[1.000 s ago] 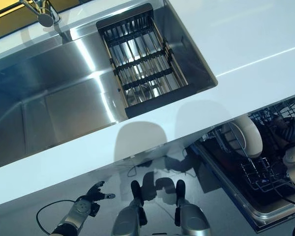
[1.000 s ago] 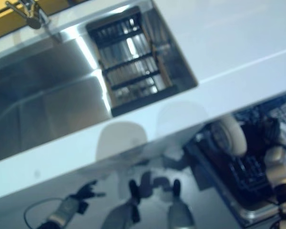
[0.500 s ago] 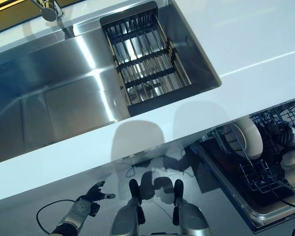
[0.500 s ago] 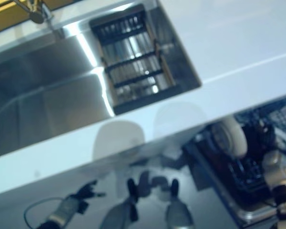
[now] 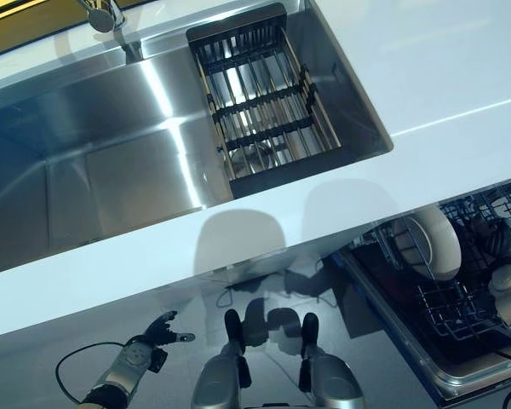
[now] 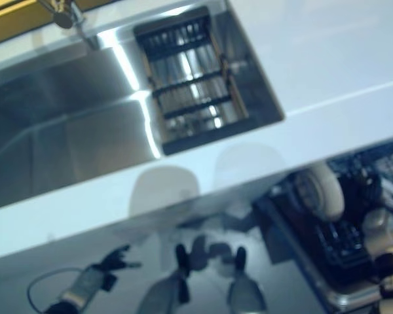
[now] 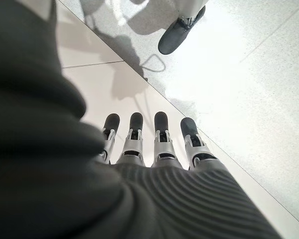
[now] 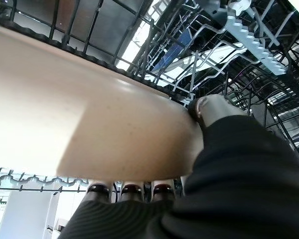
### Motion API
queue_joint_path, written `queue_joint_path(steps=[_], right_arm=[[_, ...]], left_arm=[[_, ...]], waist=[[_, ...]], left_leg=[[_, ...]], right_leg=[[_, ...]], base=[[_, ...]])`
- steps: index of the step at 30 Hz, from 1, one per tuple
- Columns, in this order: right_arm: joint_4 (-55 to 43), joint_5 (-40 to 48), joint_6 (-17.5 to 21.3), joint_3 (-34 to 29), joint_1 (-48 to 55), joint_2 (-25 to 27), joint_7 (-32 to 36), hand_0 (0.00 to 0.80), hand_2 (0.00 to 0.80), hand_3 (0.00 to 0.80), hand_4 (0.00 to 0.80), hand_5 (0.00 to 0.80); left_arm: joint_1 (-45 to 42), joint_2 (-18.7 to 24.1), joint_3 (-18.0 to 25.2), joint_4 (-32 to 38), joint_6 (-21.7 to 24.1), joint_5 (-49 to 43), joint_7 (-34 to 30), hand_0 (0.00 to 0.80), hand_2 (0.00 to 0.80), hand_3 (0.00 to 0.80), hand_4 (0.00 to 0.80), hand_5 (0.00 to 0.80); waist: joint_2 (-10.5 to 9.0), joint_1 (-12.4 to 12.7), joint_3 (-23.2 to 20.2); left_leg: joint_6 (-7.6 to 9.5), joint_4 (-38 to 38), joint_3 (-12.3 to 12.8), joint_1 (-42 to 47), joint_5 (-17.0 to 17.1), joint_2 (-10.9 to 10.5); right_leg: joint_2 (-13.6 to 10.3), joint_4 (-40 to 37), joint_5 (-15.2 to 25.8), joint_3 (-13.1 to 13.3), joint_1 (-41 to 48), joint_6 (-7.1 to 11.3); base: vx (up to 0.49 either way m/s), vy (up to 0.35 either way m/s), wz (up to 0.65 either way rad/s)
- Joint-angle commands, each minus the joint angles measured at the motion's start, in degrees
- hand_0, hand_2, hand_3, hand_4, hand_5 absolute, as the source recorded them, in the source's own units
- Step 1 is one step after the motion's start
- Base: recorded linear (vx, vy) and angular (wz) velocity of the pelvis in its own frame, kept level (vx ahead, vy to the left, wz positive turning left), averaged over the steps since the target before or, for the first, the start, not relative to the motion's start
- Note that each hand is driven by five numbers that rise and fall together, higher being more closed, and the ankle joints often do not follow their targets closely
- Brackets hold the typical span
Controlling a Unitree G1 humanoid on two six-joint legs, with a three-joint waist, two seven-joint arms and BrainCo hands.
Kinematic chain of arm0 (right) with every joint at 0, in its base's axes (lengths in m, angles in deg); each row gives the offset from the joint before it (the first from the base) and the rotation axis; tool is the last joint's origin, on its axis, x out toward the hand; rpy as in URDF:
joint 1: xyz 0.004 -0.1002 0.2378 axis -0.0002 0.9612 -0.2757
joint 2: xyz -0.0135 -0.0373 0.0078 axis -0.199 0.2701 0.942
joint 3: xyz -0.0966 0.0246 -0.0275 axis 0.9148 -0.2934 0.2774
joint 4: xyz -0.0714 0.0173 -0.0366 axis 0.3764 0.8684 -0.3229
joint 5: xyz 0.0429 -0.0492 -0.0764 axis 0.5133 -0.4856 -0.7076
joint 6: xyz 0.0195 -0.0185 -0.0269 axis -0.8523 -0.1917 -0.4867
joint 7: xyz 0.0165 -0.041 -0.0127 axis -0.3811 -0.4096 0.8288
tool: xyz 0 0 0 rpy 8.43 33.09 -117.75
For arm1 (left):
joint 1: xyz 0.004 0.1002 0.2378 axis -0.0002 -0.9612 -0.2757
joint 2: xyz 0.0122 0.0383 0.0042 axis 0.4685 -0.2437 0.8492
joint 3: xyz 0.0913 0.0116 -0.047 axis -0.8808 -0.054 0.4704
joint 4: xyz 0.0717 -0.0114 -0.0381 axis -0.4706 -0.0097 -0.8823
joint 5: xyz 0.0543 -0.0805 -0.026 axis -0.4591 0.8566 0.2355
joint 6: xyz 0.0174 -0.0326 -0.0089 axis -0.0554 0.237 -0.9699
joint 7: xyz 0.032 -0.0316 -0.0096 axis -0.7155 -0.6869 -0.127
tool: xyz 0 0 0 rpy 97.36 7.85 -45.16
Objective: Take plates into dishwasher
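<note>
Down at the lower right, below the counter [image 5: 460, 111] edge, a cream plate [image 5: 434, 243] stands on edge among the wires of the dishwasher rack [image 5: 456, 307]; its surface is plain, smooth and glossy; the right hand [image 8: 209, 110] has its thumb curled onto the rim with fingers [image 8: 132, 190] behind the plate, so it grips the plate; rack wires crowd closely around both. Above, the steel sink [image 5: 94, 170] holds a dark slatted drainer basket [image 5: 268, 98] at its right end; a tap [image 5: 102, 15] stands behind. Left hand [image 5: 157, 328] hangs low over the floor [image 7: 249, 74], fingers straight, holding nothing.
</note>
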Motion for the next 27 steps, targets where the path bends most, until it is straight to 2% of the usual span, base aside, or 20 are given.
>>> queue_joint_path(steps=[1, 19, 20, 21, 22, 23, 25, 27], right_arm=[[2.5, -1.8, -1.3, 1.8, -2.1, 1.1, -0.8, 0.800, 0.800, 0.800, 0.800, 0.800], [4.8, -0.5, -1.6, -0.6, 0.0, 0.8, -2.0, 0.800, 0.800, 0.800, 0.800, 0.800], [4.9, -0.5, -1.6, -0.6, -0.1, 0.9, -1.9, 0.703, 0.703, 0.703, 0.703, 0.703], [5.0, -0.6, -1.6, -0.6, -0.1, 0.9, -2.1, 0.515, 0.515, 0.515, 0.515, 0.515], [5.0, -0.6, -1.6, -0.6, -0.1, 0.9, -2.3, 0.424, 0.424, 0.424, 0.424, 0.424], [4.9, -0.6, -1.7, -0.6, -0.1, 0.8, -2.3, 0.248, 0.248, 0.248, 0.248, 0.248], [4.5, -0.7, -2.0, -0.8, 0.0, 0.9, -2.3, 0.000, 0.000, 0.000, 0.000, 0.000], [4.4, -0.8, -2.2, -0.8, 0.0, 0.9, -2.2, 0.000, 0.000, 0.000, 0.000, 0.000]], left_arm=[[1.9, 1.3, -2.1, -0.5, 0.0, -0.1, -0.1, 0.000, 0.000, 0.000, 0.000, 0.000], [1.9, 2.0, -1.5, 0.2, -0.5, 0.0, -0.3, 0.000, 0.000, 0.000, 0.000, 0.000], [1.9, 2.0, -1.5, 0.2, -0.4, 0.1, -0.3, 0.000, 0.000, 0.000, 0.000, 0.000], [1.9, 2.0, -1.5, 0.3, -0.5, 0.2, -0.3, 0.000, 0.000, 0.000, 0.000, 0.000], [1.9, 1.9, -1.5, 0.3, -0.5, 0.2, -0.2, 0.000, 0.000, 0.000, 0.000, 0.000], [1.8, 1.9, -1.4, 0.4, -0.5, 0.2, -0.2, 0.000, 0.000, 0.000, 0.000, 0.000], [1.8, 2.1, -1.2, 0.6, -0.6, 0.3, -0.2, 0.000, 0.000, 0.000, 0.000, 0.000], [1.8, 2.0, -1.2, 0.7, -0.8, 0.3, -0.1, 0.000, 0.000, 0.000, 0.000, 0.000]], waist=[[-1.41, 0.7, -1.2], [-2.21, 0.7, -1.2], [-2.23, 0.7, -1.2], [-2.23, 0.8, -1.2], [-2.23, 0.8, -1.2], [-2.23, 0.8, -1.2], [-2.35, 0.8, -1.2], [-2.45, 0.8, -1.3]], left_leg=[[-1.05, 1.6, 1.4, -0.3, -2.9, -1.2], [-0.84, 1.2, 1.9, -0.3, -3.0, -1.1], [-0.83, 1.2, 2.0, -0.3, -3.0, -1.1], [-0.86, 1.2, 2.0, -0.3, -3.0, -1.1], [-0.86, 1.2, 2.1, -0.3, -3.0, -1.1], [-0.86, 1.1, 2.1, -0.3, -3.0, -1.1], [-0.84, 1.1, 2.2, -0.3, -3.0, -1.1], [-0.84, 1.0, 2.4, -0.2, -3.0, -1.1]], right_leg=[[0.7, 6.9, -4.8, -0.9, -5.2, -0.20], [0.9, 6.0, -4.0, -1.2, -5.4, 0.04], [0.9, 6.0, -4.0, -1.2, -5.4, 0.07], [0.8, 5.9, -3.9, -1.3, -5.5, 0.11], [0.8, 5.8, -3.8, -1.3, -5.5, 0.14], [0.8, 5.8, -3.8, -1.4, -5.5, 0.17], [0.8, 5.6, -3.7, -1.4, -5.4, 0.21], [0.8, 5.4, -3.6, -1.6, -5.3, 0.25]], base=[[0.000, 0.000, 0.00], [0.000, 0.000, 0.00], [0.000, 0.000, 0.00], [0.000, 0.000, 0.00], [0.000, 0.000, 0.00], [0.000, 0.000, 0.00], [0.000, 0.000, 0.00], [0.000, 0.000, 0.00]])
